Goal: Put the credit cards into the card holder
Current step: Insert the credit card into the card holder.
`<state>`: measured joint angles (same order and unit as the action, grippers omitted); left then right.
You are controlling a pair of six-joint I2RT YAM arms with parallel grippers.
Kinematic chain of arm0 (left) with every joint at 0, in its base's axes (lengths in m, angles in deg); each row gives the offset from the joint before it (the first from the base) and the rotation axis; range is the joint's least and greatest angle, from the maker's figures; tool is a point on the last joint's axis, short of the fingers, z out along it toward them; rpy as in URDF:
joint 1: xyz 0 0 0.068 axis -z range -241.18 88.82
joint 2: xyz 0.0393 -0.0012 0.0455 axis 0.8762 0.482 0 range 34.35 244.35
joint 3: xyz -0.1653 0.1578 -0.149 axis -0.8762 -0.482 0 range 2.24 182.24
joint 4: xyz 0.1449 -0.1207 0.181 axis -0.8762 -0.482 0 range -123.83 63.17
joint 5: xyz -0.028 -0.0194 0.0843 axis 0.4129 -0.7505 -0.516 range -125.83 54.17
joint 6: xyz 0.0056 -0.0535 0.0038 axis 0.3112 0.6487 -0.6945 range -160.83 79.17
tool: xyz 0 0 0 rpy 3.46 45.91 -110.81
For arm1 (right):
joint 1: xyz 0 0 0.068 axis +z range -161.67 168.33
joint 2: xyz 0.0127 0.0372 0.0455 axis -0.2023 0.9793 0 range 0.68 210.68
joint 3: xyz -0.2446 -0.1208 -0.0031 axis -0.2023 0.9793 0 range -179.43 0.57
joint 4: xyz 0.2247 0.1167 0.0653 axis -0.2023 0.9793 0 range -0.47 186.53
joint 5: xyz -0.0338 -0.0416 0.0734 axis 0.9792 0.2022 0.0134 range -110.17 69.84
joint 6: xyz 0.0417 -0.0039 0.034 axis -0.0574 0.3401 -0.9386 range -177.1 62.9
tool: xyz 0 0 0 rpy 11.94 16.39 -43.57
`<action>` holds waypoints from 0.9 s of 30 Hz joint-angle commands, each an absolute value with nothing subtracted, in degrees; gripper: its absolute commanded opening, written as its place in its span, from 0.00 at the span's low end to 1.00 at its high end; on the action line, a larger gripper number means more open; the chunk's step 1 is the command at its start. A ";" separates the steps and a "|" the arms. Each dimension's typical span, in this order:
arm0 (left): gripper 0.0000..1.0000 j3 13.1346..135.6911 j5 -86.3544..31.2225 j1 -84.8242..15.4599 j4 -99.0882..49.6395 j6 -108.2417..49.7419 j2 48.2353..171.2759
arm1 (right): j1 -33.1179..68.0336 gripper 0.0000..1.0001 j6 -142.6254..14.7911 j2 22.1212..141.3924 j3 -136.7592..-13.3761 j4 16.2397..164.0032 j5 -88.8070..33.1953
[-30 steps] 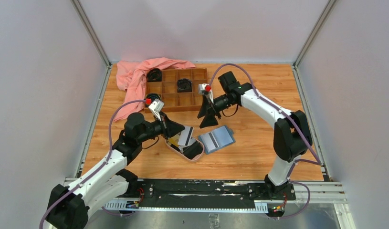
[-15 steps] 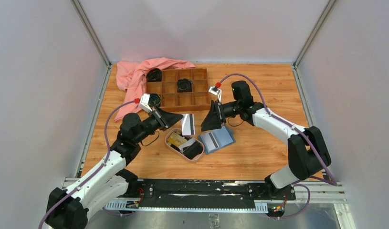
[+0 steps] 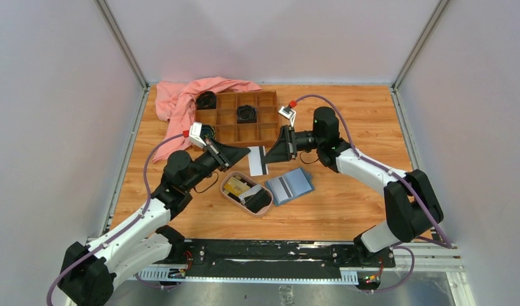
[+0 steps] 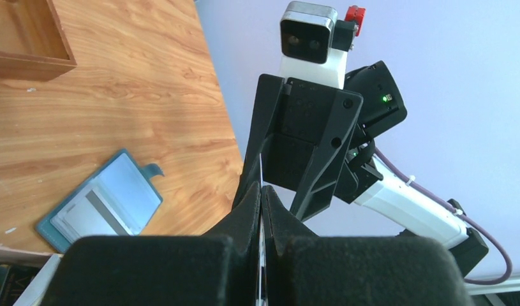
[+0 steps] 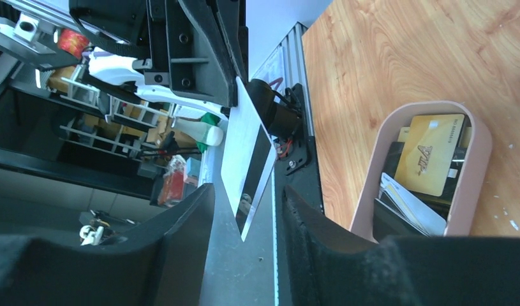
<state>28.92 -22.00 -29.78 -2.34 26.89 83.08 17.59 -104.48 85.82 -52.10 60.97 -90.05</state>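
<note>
Nearest, the holder (image 3: 292,186) lies open on the worktop (image 3: 346,210), beside the dish (image 5: 475,178) of cards (image 5: 429,156). Above them the left tool (image 4: 260,191) pinches one card (image 5: 247,153) upright. The right tool (image 5: 247,194) straddles its free edge, jaws apart (no contact that I can see). It should close squarely on the flat faces, clear of the left fingertips, before the left lets go.

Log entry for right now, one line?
phase: handover | left hand: shut on card | right hand: open around card | wallet: lying open | dish: gold card inside
</note>
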 commanded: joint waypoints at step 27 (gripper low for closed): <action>0.76 21.89 -8.05 -25.51 1.47 3.81 86.14 | 2.01 0.00 -44.44 80.87 -52.10 111.74 -83.20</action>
